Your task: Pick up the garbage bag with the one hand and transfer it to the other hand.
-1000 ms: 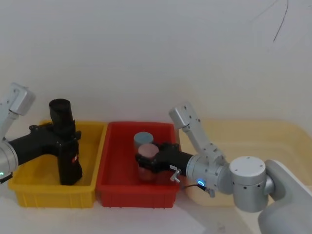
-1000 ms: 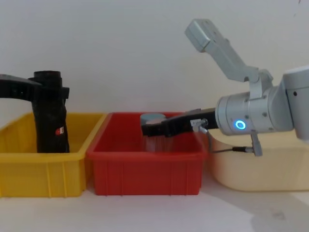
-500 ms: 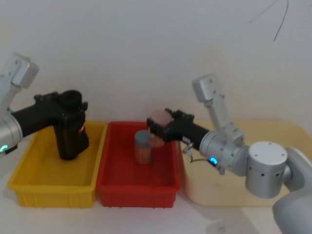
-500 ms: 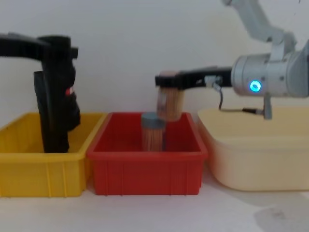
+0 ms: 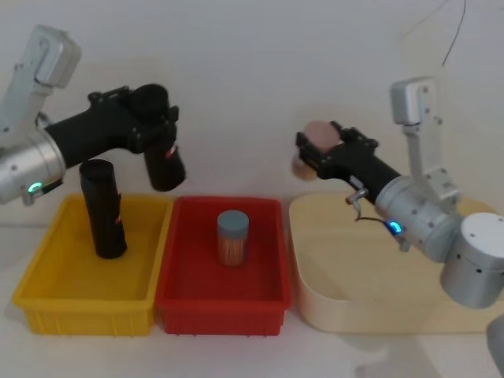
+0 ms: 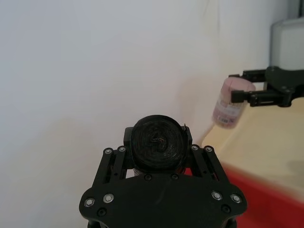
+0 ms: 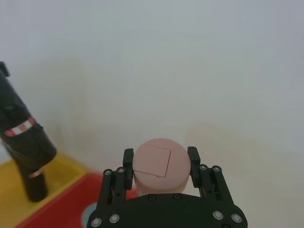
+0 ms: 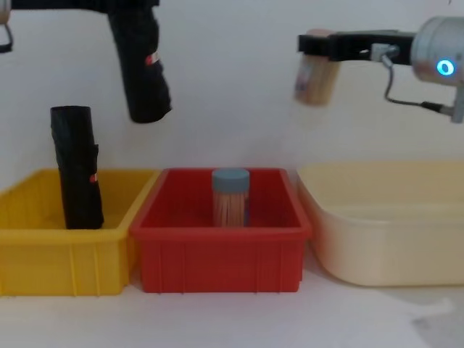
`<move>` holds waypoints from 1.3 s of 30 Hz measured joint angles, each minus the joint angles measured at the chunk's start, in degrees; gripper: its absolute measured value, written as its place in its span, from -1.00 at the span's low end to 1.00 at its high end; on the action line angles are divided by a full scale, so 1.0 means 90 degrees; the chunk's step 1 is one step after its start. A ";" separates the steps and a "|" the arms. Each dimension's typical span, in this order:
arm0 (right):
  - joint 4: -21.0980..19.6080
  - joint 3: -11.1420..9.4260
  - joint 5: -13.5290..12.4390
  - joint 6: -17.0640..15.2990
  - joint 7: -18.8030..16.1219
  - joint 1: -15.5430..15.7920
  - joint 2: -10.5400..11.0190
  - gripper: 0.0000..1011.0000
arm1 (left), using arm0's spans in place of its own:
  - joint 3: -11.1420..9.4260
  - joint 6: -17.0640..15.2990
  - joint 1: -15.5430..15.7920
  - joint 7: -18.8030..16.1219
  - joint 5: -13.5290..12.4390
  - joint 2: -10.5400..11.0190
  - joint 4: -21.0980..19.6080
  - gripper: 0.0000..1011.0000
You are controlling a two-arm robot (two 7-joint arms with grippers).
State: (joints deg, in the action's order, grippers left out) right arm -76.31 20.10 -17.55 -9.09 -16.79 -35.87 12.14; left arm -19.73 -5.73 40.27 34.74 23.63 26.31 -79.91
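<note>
Yellow bin (image 5: 79,319), left: one black roll (image 5: 102,209) standing upright inside. Red bin (image 5: 220,315), just beside it, centre: blue-lidded jar (image 5: 232,238) of thin sticks, upright. Beige tub (image 5: 370,268), right. Pink-lidded jar (image 5: 309,153) aloft, tilted, above the tub's left rim

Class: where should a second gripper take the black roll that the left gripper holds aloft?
I would take the roll by its free lower half, from the robot's right, fingers across its round body. The left gripper clamps the top end; the rest hangs tilted in open air.
</note>
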 joint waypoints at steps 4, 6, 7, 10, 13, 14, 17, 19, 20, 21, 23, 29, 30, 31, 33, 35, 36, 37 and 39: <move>-0.0292 -0.0255 0.0002 0.0000 0.0264 0.0200 0.0101 0.32 | -0.0119 0.0301 0.0292 0.0250 0.0104 -0.0244 0.0317 0.06; -0.0389 -0.0334 0.0006 -0.0012 0.0347 0.0280 0.0133 0.32 | -0.0138 0.0363 0.0338 0.0304 0.0128 -0.0290 0.0372 0.06; -0.0438 -0.0378 0.0009 -0.0021 0.0390 0.0318 0.0150 0.32 | -0.0179 0.0458 0.0432 0.0388 0.0167 -0.0380 0.0493 0.06; -0.0708 -0.0599 0.0025 -0.0129 0.0628 0.0577 0.0256 0.32 | -0.0261 0.0639 0.0633 0.0556 0.0248 -0.0595 0.0784 0.06; -0.0850 -0.0719 0.0030 -0.0209 0.0750 0.0738 0.0318 0.32 | -0.0372 0.0886 0.0878 0.0794 0.0382 -0.0888 0.1177 0.06; -0.0966 -0.0806 0.0031 -0.0272 0.0815 0.0873 0.0366 0.32 | -0.0372 0.0886 0.0878 0.0794 0.0382 -0.0888 0.1177 0.06; -0.1117 -0.0932 0.0031 -0.0387 0.0913 0.1068 0.0436 0.32 | -0.0451 0.1046 0.1079 0.0991 0.0480 -0.1121 0.1509 0.06; -0.1245 -0.1034 0.0025 -0.0489 0.0990 0.1248 0.0499 0.32 | -0.0492 0.1138 0.1168 0.1086 0.0541 -0.1258 0.1713 0.06; -0.1318 -0.1093 0.0019 -0.0551 0.1015 0.1354 0.0536 0.32 | -0.0548 0.1254 0.1309 0.1255 0.0619 -0.1454 0.1991 0.06; -0.1366 -0.1131 0.0015 -0.0578 0.1033 0.1424 0.0561 0.32 | -0.0548 0.1254 0.1309 0.1255 0.0619 -0.1454 0.1991 0.06; -0.1461 -0.1209 -0.0004 -0.0658 0.1055 0.1565 0.0615 0.32 | -0.0610 0.1366 0.1474 0.1416 0.0699 -0.1665 0.2330 0.06; -0.1625 -0.1361 -0.0045 -0.0732 0.1071 0.1835 0.0696 0.32 | -0.0749 0.1756 0.1994 0.1953 0.0920 -0.2308 0.3415 0.06; -0.1666 -0.1404 -0.0054 -0.0735 0.1072 0.1892 0.0708 0.32 | -0.0777 0.1873 0.2152 0.2098 0.0970 -0.2479 0.3822 0.06; -0.1701 -0.1441 -0.0065 -0.0738 0.1074 0.1946 0.0720 0.32 | -0.0782 0.1936 0.2208 0.2174 0.0996 -0.2537 0.3945 0.06; -0.1714 -0.1454 -0.0070 -0.0740 0.1074 0.1970 0.0724 0.32 | -0.0811 0.2164 0.2516 0.2434 0.1091 -0.2840 0.4635 0.06; -0.1762 -0.1506 -0.0084 -0.0745 0.1074 0.2052 0.0741 0.40 | -0.0823 0.2268 0.2650 0.2560 0.1134 -0.2974 0.4940 0.06; -0.1772 -0.1516 -0.0086 -0.0746 0.1074 0.2065 0.0743 0.49 | -0.0834 0.2376 0.2790 0.2684 0.1178 -0.3110 0.5256 0.06; -0.1781 -0.1527 -0.0090 -0.0747 0.1074 0.2079 0.0746 0.57 | -0.0839 0.2426 0.2853 0.2736 0.1198 -0.3173 0.5396 0.06; -0.1806 -0.1556 -0.0099 -0.0749 0.1074 0.2119 0.0756 0.67 | -0.0849 0.2512 0.2966 0.2836 0.1232 -0.3282 0.5647 0.06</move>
State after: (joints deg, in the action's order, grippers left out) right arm -92.57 6.09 -18.44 -15.83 -7.13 -16.80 18.94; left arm -27.37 16.88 66.96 60.26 34.72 -3.23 -29.09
